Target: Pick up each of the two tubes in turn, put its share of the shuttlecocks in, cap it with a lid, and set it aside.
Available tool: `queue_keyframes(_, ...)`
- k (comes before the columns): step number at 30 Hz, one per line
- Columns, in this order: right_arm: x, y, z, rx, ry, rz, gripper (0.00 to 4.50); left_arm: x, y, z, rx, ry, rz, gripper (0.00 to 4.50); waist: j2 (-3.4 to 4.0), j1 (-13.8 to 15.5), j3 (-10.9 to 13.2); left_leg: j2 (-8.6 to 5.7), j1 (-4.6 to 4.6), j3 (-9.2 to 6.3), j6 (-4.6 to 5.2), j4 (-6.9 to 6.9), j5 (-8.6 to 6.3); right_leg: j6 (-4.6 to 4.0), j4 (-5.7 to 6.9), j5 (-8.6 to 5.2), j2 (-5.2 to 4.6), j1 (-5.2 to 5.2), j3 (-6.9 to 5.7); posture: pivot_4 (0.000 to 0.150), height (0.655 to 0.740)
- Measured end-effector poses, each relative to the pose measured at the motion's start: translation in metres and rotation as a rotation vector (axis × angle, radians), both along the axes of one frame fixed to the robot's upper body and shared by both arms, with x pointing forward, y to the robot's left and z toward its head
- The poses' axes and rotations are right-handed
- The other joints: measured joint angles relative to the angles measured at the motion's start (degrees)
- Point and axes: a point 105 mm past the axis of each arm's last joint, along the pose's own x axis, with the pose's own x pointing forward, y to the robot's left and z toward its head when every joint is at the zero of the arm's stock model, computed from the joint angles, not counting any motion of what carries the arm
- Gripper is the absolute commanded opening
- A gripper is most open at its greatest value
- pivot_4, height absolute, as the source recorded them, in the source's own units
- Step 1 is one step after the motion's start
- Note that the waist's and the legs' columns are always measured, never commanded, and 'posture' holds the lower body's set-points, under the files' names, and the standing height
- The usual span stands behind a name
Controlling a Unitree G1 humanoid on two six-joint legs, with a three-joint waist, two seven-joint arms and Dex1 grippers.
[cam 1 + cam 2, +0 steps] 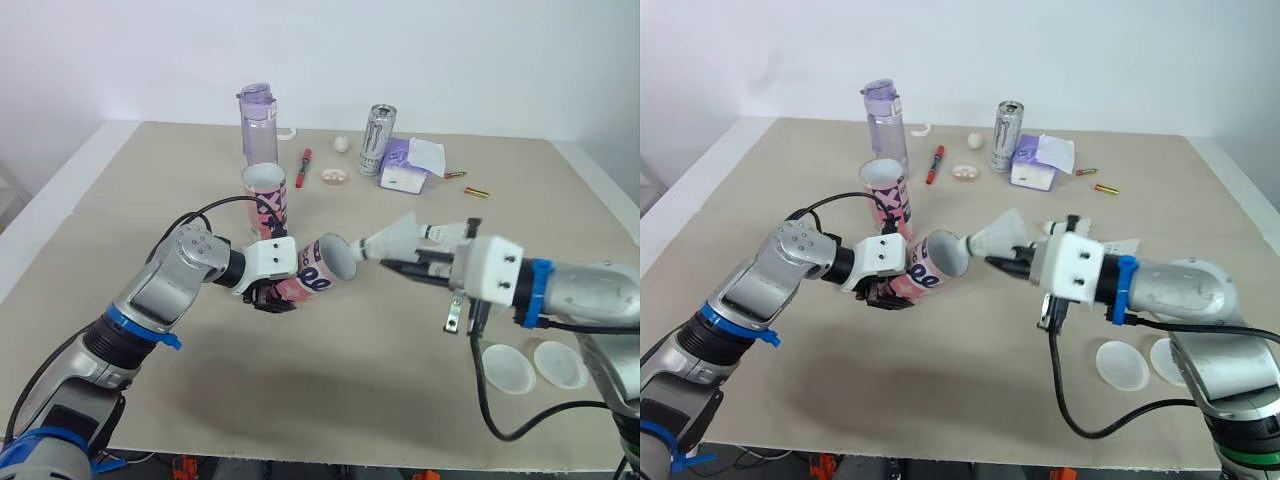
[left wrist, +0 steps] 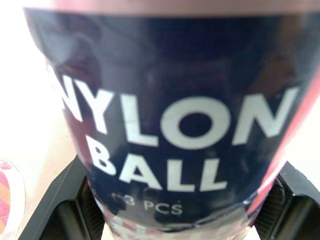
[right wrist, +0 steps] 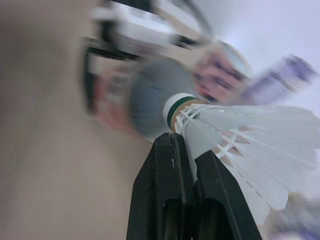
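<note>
Two tubes matter here. The held tube (image 1: pixel 322 265) lies tipped on its side in the left gripper (image 1: pixel 272 290), whose fingers (image 2: pixel 60 210) clamp both flanks, so its open mouth faces the right gripper (image 1: pixel 385 262). The second tube (image 1: pixel 265 195) stands upright just beyond the left fingers, waiting. The right fingers (image 3: pixel 167 170), pressed together, pinch a shuttlecock (image 1: pixel 398 238) near its cork, cork ahead of the tips to enter nose-first; it seems just short of the rim, though blur hides contact. Two lids (image 1: pixel 508 368) lie flat nearer the table's front edge than the right fingers, ready for capping.

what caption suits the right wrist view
Right gripper pinching a shuttlecock, cork aimed at the open tube.
</note>
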Motion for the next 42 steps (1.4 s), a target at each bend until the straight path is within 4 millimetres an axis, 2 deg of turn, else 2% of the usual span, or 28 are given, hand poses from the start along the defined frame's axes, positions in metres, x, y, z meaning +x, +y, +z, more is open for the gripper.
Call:
queue_keyframes(4, 0.003, 0.008, 0.005, 0.014, -0.038, 0.031, 0.11, 0.0, -0.002, 0.0, -0.004, 0.001, 0.0, 3.37, -0.06, 0.1, 0.0, -0.05, -0.03, 0.0, 0.0, 0.06, 0.0, 0.03, 0.0, 0.02, -0.06, 0.01, -0.01, 0.15, 0.74)
queue_keyframes(13, 0.015, 0.017, -0.008, -0.066, -0.06, 0.07, 0.11, -0.001, -0.004, 0.001, -0.008, 0.003, 0.003, 3.37, -0.06, 0.2, 0.0, -0.1, -0.05, 0.0, 0.0, 0.07, 0.0, 0.02, 0.0, 0.01, -0.12, 0.01, 0.0, 0.15, 0.74)
queue_keyframes(15, 0.017, 0.022, -0.008, -0.087, -0.072, 0.091, 0.69, -0.001, -0.003, 0.0, -0.008, 0.002, 0.006, 3.37, -0.06, 0.2, 0.0, -0.1, -0.04, -0.01, 0.0, 0.07, 0.0, 0.02, 0.0, 0.01, -0.11, 0.01, -0.01, 0.15, 0.74)
queue_keyframes(16, 0.017, 0.023, -0.008, -0.09, -0.075, 0.095, 0.77, -0.001, -0.004, 0.001, -0.008, 0.001, 0.006, 3.37, -0.06, 0.2, 0.0, -0.1, -0.05, -0.01, 0.0, 0.07, 0.0, 0.02, 0.01, 0.01, -0.11, 0.01, -0.01, 0.15, 0.74)
queue_keyframes(17, 0.017, 0.024, -0.006, -0.094, -0.082, 0.102, 1.34, -0.001, -0.004, 0.001, -0.008, 0.0, 0.005, 3.37, -0.06, 0.2, 0.0, -0.1, -0.05, -0.01, 0.0, 0.07, 0.0, 0.0, 0.01, 0.02, -0.11, 0.02, -0.02, 0.15, 0.74)
queue_keyframes(19, 0.018, 0.025, -0.004, -0.093, -0.084, 0.105, 2.01, -0.001, -0.004, 0.001, -0.008, 0.0, 0.005, 3.37, -0.06, 0.2, 0.0, -0.1, -0.05, 0.0, 0.0, 0.06, 0.0, -0.02, 0.01, 0.03, -0.12, 0.02, -0.01, 0.15, 0.74)
queue_keyframes(20, 0.018, 0.025, -0.004, -0.091, -0.083, 0.103, 2.01, -0.001, -0.004, 0.001, -0.008, 0.0, 0.005, 3.37, -0.06, 0.2, 0.0, -0.1, -0.05, -0.01, 0.0, 0.06, 0.0, -0.02, 0.01, 0.03, -0.12, 0.02, -0.01, 0.15, 0.74)
queue_keyframes(21, 0.019, 0.024, -0.002, -0.083, -0.078, 0.098, 2.51, -0.001, -0.004, 0.001, -0.007, 0.0, 0.005, 3.37, -0.06, 0.2, 0.0, -0.1, -0.05, -0.02, 0.0, 0.07, 0.0, -0.03, 0.01, 0.03, -0.12, 0.02, -0.02, 0.15, 0.74)
queue_keyframes(24, 0.018, 0.019, 0.004, -0.004, -0.022, 0.063, 3.56, -0.001, -0.004, 0.001, -0.007, 0.0, 0.005, 3.37, -0.06, 0.3, 0.0, -0.1, -0.05, -0.02, 0.0, 0.06, 0.0, -0.18, 0.01, 0.12, -0.12, 0.03, -0.02, 0.15, 0.74)
queue_keyframes(25, 0.019, 0.011, 0.011, 0.11, 0.038, 0.004, 3.71, -0.001, -0.004, 0.001, -0.007, -0.001, 0.005, 3.37, -0.06, 0.2, 0.0, -0.09, -0.05, -0.03, 0.0, 0.06, 0.0, -0.25, 0.01, 0.17, -0.12, 0.04, -0.02, 0.15, 0.74)
queue_keyframes(27, 0.019, 0.007, 0.013, 0.162, 0.071, -0.027, 4.4, -0.001, -0.004, 0.001, -0.006, -0.001, 0.004, 3.37, -0.06, 0.3, 0.0, -0.09, -0.05, -0.05, 0.0, 0.06, 0.0, -0.25, 0.01, 0.17, -0.11, 0.04, -0.04, 0.15, 0.74)
queue_keyframes(28, 0.024, -0.008, 0.017, 0.295, 0.132, -0.122, 4.45, -0.001, -0.004, 0.001, -0.007, -0.002, 0.002, 3.37, -0.09, 0.3, 0.0, -0.09, -0.06, -0.09, 0.0, 0.07, 0.0, -0.25, 0.03, 0.17, -0.11, 0.06, -0.08, 0.15, 0.74)
queue_keyframes(29, 0.027, -0.018, 0.018, 0.347, 0.157, -0.176, 4.45, -0.001, -0.004, 0.001, -0.007, -0.002, 0.0, 3.37, -0.11, 0.3, 0.0, -0.1, -0.06, -0.12, 0.0, 0.07, 0.0, -0.23, 0.02, 0.18, -0.12, 0.09, -0.09, 0.15, 0.74)
queue_keyframes(31, 0.039, -0.06, 0.007, 0.501, 0.248, -0.415, 4.45, -0.001, -0.005, 0.001, -0.007, -0.001, -0.003, 3.37, -0.16, 0.3, 0.0, -0.11, -0.05, -0.08, -0.01, 0.07, 0.0, -0.21, 0.01, 0.2, -0.14, 0.11, -0.04, 0.15, 0.74)
queue_keyframes(34, 0.045, -0.1, -0.012, 0.595, 0.315, -0.626, 4.45, -0.001, -0.004, 0.0, -0.002, 0.002, -0.001, 3.37, -0.09, 0.1, 0.0, -0.15, -0.03, -0.03, 0.0, 0.05, 0.0, -0.2, 0.02, 0.2, -0.12, 0.07, 0.05, 0.15, 0.74)
queue_keyframes(36, 0.044, -0.111, -0.018, 0.62, 0.332, -0.677, 4.45, -0.001, -0.004, 0.0, -0.003, 0.003, -0.003, 3.37, -0.09, 0.1, 0.0, -0.12, -0.02, -0.08, 0.0, 0.05, 0.0, -0.19, 0.02, 0.2, -0.09, 0.1, -0.01, 0.15, 0.74)
queue_keyframes(39, 0.043, -0.148, -0.043, 0.69, 0.402, -0.87, 4.45, -0.001, -0.004, 0.0, -0.003, 0.005, -0.002, 3.37, -0.01, 0.0, 0.0, -0.13, 0.0, -0.05, 0.01, 0.05, 0.01, -0.15, 0.02, 0.18, -0.07, 0.08, 0.05, 0.15, 0.74)
queue_keyframes(42, 0.039, -0.161, -0.057, 0.689, 0.431, -0.93, 4.45, -0.001, -0.005, 0.0, -0.004, 0.006, -0.004, 3.37, -0.01, 0.1, 0.0, -0.15, 0.0, -0.04, 0.01, 0.05, 0.01, -0.14, 0.02, 0.17, -0.09, 0.09, 0.07, 0.15, 0.74)
